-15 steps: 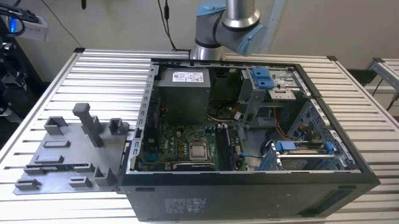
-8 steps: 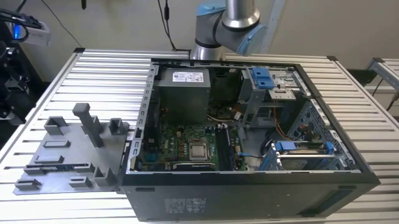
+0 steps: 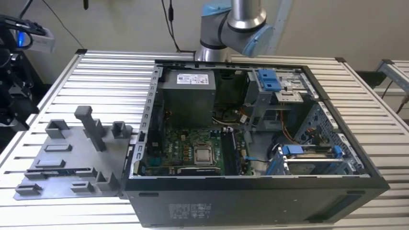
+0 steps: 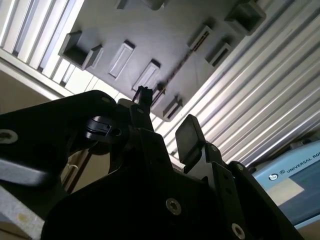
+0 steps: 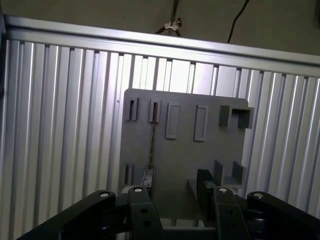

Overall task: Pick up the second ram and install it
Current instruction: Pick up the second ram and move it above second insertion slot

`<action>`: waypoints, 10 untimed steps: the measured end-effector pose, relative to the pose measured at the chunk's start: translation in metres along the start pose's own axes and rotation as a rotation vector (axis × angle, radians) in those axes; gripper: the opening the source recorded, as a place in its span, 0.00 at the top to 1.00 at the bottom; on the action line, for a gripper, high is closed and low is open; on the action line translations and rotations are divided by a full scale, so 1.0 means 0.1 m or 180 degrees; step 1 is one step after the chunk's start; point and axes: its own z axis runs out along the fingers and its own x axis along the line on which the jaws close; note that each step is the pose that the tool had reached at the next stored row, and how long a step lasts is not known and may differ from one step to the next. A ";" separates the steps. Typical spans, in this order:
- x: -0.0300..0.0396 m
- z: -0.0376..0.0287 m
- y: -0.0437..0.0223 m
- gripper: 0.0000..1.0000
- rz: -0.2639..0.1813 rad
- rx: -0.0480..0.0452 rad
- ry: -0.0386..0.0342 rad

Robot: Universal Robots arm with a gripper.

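The gripper [image 5: 174, 195] hangs above the grey holder tray [image 5: 182, 160], its two fingers apart and nothing between them. The second ram [image 5: 152, 135] stands on its thin edge in a slot of this tray, apart from the fingers. In the first wrist view the stick lines up more with one finger than with the gap. A straight descent could therefore press that finger on the board's top edge and tip or bend it. The exterior view adds the open computer case [image 3: 255, 201] just beside the tray and the T-shaped post [image 3: 91, 125] rising from the tray, which the arm could knock. The wrist views give the fingers and the slot from close.
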 end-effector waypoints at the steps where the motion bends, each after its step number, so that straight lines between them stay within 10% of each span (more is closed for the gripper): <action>1: 0.001 0.013 -0.001 0.52 0.0000 0.0000 0.0000; 10: 0.006 0.145 -0.003 0.52 0.0000 0.0000 0.0000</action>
